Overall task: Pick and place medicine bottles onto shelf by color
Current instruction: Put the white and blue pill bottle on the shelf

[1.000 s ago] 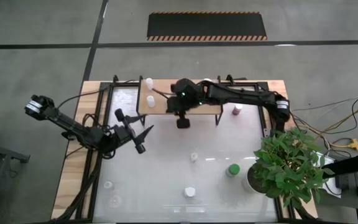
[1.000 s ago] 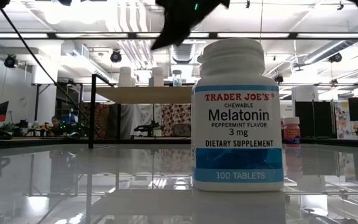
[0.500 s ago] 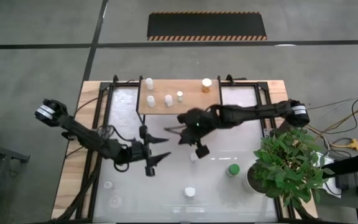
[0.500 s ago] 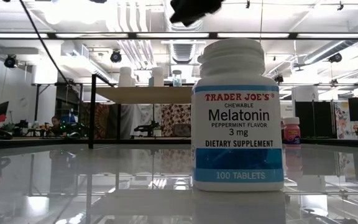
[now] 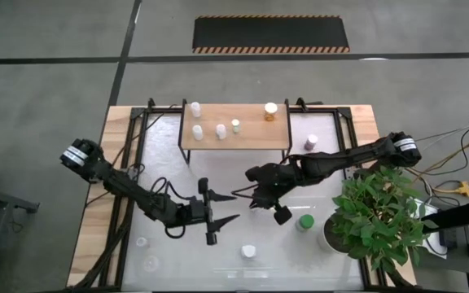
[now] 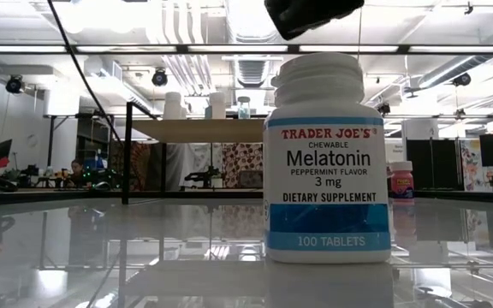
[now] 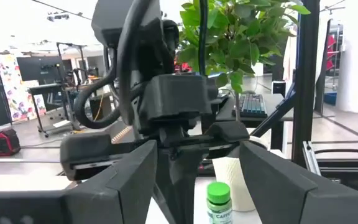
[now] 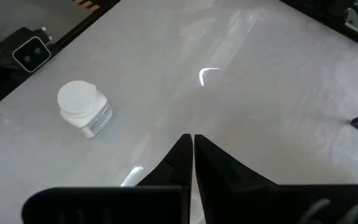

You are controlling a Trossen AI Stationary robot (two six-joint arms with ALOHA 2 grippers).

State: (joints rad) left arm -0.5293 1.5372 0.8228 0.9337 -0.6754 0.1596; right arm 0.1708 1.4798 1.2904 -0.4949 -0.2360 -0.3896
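Observation:
The wooden shelf (image 5: 243, 140) stands at the table's far side. On it stand three white bottles (image 5: 197, 132) in a group, a small one (image 5: 235, 125), and an orange one (image 5: 271, 111). On the table stand a pink-maroon bottle (image 5: 311, 143), a green bottle (image 5: 305, 221) and a white melatonin bottle (image 5: 249, 252). My right gripper (image 5: 252, 198) hangs shut over the table's middle, holding nothing; its wrist view shows a white-capped bottle (image 8: 82, 111) ahead of it. My left gripper (image 5: 236, 207) is open beside it and points toward the table's right edge and the green bottle (image 7: 219, 202).
A potted plant (image 5: 377, 216) fills the near right corner, close to the green bottle. Two small clear bottles (image 5: 142, 242) stand near the left front. The melatonin bottle (image 6: 328, 158) stands close in front of the low camera. The shelf's black legs (image 5: 187, 155) reach down to the table.
My right gripper has left the shelf and swung toward the near edge, out over the table's middle, sinking a little and staying shut. My left gripper has moved toward the table's right and near edges, rolling as it went, and stays open. No bottle has moved.

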